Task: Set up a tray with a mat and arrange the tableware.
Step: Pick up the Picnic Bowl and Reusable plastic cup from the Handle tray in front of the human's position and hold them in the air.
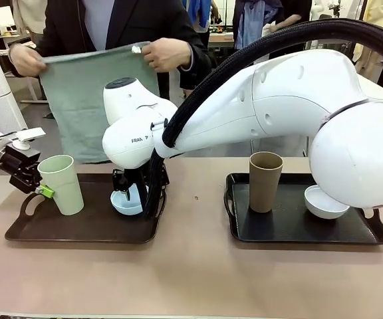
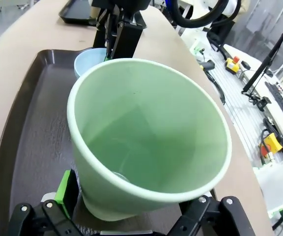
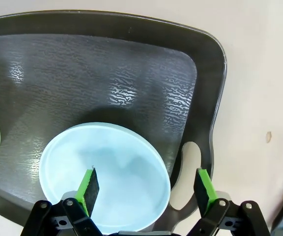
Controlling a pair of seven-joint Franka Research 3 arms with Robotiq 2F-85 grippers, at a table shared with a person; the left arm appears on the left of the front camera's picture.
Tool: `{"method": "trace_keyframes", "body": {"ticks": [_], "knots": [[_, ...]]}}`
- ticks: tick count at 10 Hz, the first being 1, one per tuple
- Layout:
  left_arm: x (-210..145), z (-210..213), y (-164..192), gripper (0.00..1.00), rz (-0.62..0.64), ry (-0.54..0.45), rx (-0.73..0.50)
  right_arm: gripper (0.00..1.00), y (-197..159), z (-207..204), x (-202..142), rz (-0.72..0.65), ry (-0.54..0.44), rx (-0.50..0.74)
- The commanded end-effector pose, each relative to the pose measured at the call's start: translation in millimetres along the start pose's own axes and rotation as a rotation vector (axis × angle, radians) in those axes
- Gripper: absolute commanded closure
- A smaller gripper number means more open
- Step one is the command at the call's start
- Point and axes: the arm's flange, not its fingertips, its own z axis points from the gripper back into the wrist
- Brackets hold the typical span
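Left claw (image 1: 43, 191) spread wide around tilted green cup (image 1: 62, 183) at left end of left tray (image 1: 78, 229); pads straddle its middle, firm grip not confirmed. Right claw (image 3: 146, 189) wide open, one pad inside blue bowl (image 3: 112, 172) at that tray's right end. Brown cup (image 1: 265, 181) and white bowl (image 1: 324, 203) on right tray (image 1: 291, 229). Person holds green cloth (image 1: 78, 113) beyond counter's (image 1: 191, 272) far edge.

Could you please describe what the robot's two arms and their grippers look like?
Both arms are glossy white with rounded joints; the right arm carries a black corrugated cable sleeve. The left gripper and right gripper are black, with bright green pads on their fingers.
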Motion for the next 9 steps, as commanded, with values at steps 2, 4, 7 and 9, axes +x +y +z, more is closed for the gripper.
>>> {"method": "trace_keyframes", "body": {"ticks": [2, 4, 7, 9], "knots": [[-1.5, -6.9, 5.5, 0.00, -0.027, -0.020, -0.009, 0.00, -3.7, -4.2, 1.7, 0.025, 0.029, 0.050], [-3.4, -8.4, 5.8, 0.00, -0.033, -0.019, -0.014, 0.00, -4.3, -5.5, 1.9, 0.046, 0.032, 0.069], [-2.3, -8.8, 5.4, 0.58, -0.052, -0.028, -0.013, 0.75, -6.8, 1.1, -2.7, 0.062, -0.007, 0.090], [-2.4, -8.4, 4.3, 0.63, -0.055, -0.032, -0.013, 1.00, -6.7, 0.8, -3.3, 0.062, -0.006, 0.097]]}}
